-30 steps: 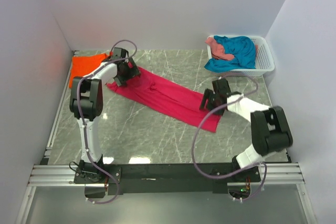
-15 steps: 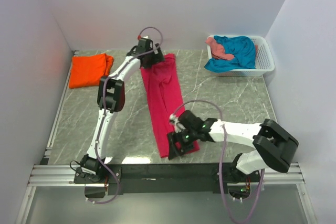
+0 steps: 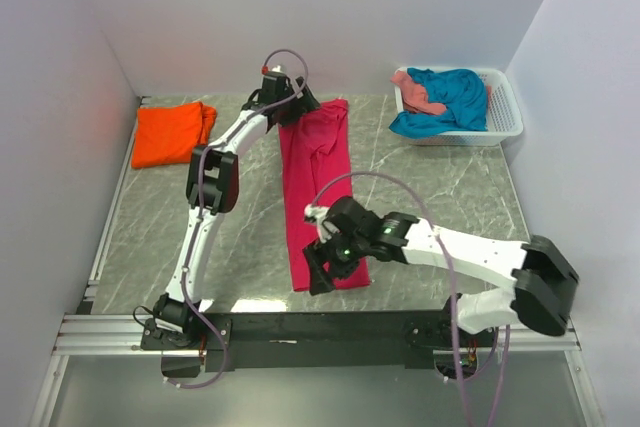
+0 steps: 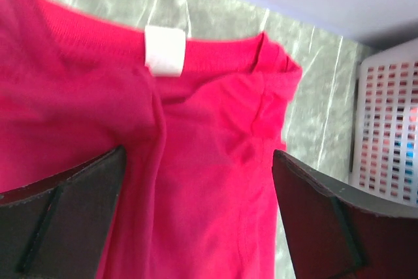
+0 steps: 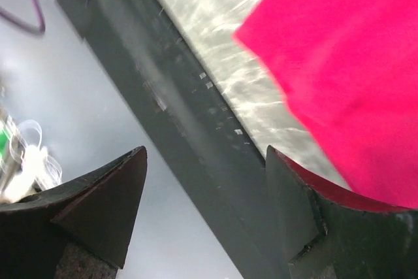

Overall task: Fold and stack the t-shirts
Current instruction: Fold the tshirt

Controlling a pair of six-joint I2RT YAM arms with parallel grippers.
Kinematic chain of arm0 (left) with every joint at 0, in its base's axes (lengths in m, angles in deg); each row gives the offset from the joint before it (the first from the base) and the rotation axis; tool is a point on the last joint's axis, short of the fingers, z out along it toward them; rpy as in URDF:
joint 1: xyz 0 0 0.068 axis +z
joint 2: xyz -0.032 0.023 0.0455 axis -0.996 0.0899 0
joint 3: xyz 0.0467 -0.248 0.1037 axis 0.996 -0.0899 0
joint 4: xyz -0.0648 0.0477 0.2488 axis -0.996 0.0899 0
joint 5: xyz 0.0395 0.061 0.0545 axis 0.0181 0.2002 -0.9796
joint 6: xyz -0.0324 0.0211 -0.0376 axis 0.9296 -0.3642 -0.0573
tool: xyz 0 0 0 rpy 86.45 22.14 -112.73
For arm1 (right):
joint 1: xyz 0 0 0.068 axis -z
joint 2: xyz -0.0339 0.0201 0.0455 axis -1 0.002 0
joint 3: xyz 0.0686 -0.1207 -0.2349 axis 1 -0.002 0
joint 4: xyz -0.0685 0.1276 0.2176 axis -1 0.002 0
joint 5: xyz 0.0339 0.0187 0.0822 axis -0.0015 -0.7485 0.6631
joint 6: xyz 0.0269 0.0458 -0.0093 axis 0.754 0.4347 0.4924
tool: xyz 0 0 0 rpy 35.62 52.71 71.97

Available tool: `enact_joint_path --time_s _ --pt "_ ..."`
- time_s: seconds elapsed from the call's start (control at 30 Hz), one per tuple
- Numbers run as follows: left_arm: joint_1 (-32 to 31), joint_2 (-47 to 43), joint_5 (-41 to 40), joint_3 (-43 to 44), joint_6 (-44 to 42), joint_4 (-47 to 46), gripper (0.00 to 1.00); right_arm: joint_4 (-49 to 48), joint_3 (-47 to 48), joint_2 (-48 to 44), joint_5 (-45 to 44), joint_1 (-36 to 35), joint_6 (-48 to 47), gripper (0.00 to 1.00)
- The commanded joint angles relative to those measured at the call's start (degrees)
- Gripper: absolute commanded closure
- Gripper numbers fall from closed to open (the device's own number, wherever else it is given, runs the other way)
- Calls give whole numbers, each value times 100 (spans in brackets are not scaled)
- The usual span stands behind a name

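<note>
Left pincer point(image 4: 199, 158) has its jaws spread wide over the collar end of the magenta t-shirt point(image 3: 318, 182) and grips nothing. The right pincer point(image 5: 206, 155) also stands agape at the near hem, with the cloth corner just beside 1 finger and nothing between the jaws. The shirt lies as 1 long narrow strip running far-to-near on the worktop point(image 3: 250, 237), white label point(image 4: 164, 49) up. The step looks like the end-to-end fold (my read, not seen). To do it well, pinch all layers at both collar corners, lift low, carry toward the hem and line up the edges before letting go. The hem sits close to the black rail point(image 3: 330, 325) at the near edge, so don't drag it off. The back wall point(image 3: 330, 17) is near the left pincer. There is bare worktop on both sides of the strip. The orange t-shirt point(image 3: 170, 134) lies folded far left, and the basket point(image 3: 507, 117) far right holds the teal t-shirt point(image 3: 450, 97) and salmon t-shirt point(image 3: 415, 90).
</note>
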Motion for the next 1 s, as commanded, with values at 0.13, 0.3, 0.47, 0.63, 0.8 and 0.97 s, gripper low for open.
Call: enact_joint_path --time_s 0.13,0.3,0.47,0.63,0.8,0.97 --pt "-90 -2320 -31 -570 -349 1070 1 491 -260 -1189 -1028 1368 652 19" --pt "-564 -3781 -715 -2152 -446 1713 1 896 -444 -1638 -1566 2019 880 16" --pt "-986 -5416 -954 -4735 150 1671 0 598 -1023 -1946 -1406 2345 1178 16" --pt "-1608 -6909 -569 -7492 731 1222 1 343 -1525 -2025 -1056 2389 1337 17" --pt "-2295 -7632 145 -9200 1292 1063 1 71 -1938 -1929 -748 2389 1381 19" --pt "-2937 -8028 392 -9925 1847 650 1 -307 -2237 -1920 -554 2389 1574 23"
